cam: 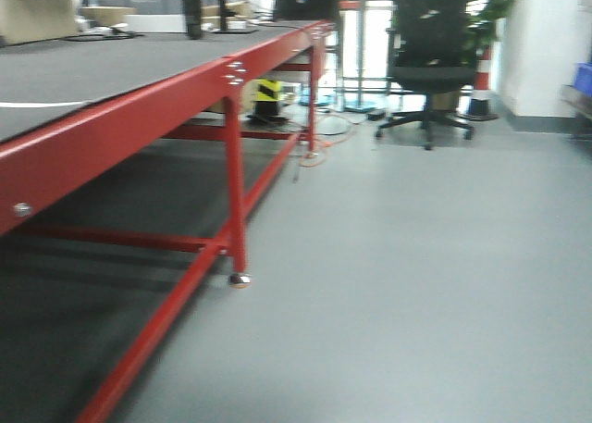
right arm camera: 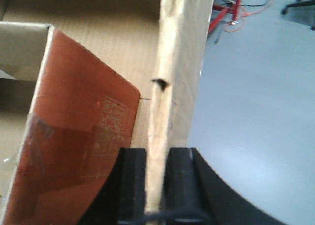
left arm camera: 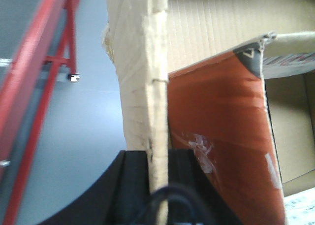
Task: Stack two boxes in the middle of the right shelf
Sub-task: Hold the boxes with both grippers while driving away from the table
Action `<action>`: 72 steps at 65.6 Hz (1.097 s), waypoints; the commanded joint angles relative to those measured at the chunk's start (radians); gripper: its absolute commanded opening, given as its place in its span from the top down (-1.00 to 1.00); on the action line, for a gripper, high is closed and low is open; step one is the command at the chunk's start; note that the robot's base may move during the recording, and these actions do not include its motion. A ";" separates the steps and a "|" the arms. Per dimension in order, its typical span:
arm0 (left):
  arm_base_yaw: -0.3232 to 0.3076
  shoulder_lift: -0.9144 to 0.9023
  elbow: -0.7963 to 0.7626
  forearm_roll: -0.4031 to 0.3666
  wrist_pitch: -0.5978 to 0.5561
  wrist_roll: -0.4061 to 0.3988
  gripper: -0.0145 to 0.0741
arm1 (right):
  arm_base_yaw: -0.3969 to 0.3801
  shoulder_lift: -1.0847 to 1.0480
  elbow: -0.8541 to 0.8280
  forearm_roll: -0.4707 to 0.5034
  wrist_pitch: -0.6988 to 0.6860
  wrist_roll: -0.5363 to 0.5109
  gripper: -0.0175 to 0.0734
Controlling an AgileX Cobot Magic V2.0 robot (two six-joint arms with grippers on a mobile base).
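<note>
A tan corrugated cardboard box is held by its two opposite walls. My left gripper [left arm camera: 158, 158] is shut on the box's left wall [left arm camera: 142, 62], whose top edge runs up the middle of the left wrist view. My right gripper [right arm camera: 157, 156] is shut on the right wall [right arm camera: 182, 62] in the same way. Inside the box lies an orange-brown printed panel [left arm camera: 216, 126] with clear tape [right arm camera: 78, 112]; I cannot tell whether it belongs to a second box. The shelf is at the far right edge of the front view. Neither gripper nor the box appears in the front view.
A red-framed worktable [cam: 120, 118] with a dark top runs along the left, its leg [cam: 236, 192] close by. Grey floor [cam: 416, 284] spreads to the right. A black office chair [cam: 430, 53], an orange cable [cam: 324, 150] and a blue bin [cam: 583, 76] sit farther back.
</note>
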 commanded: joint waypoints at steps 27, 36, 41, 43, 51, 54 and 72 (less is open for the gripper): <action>0.007 -0.014 -0.014 0.072 -0.031 0.000 0.92 | -0.011 -0.018 -0.014 -0.049 -0.055 -0.014 0.95; 0.007 -0.014 -0.014 0.072 -0.031 0.000 0.92 | -0.011 -0.018 -0.014 -0.049 -0.055 -0.014 0.95; 0.007 -0.014 -0.014 0.072 -0.031 0.000 0.92 | -0.011 -0.018 -0.014 -0.049 -0.055 -0.014 0.95; 0.007 -0.014 -0.014 0.072 -0.031 0.000 0.92 | -0.011 -0.018 -0.014 -0.049 -0.055 -0.014 0.95; 0.007 -0.014 -0.014 0.072 -0.031 0.000 0.92 | -0.011 -0.018 -0.014 -0.049 -0.055 -0.014 0.95; 0.007 -0.014 -0.014 0.072 -0.031 0.000 0.92 | -0.011 -0.018 -0.014 -0.049 -0.055 -0.014 0.95; 0.007 -0.014 -0.014 0.072 -0.031 0.000 0.92 | -0.011 -0.018 -0.014 -0.049 -0.055 -0.014 0.95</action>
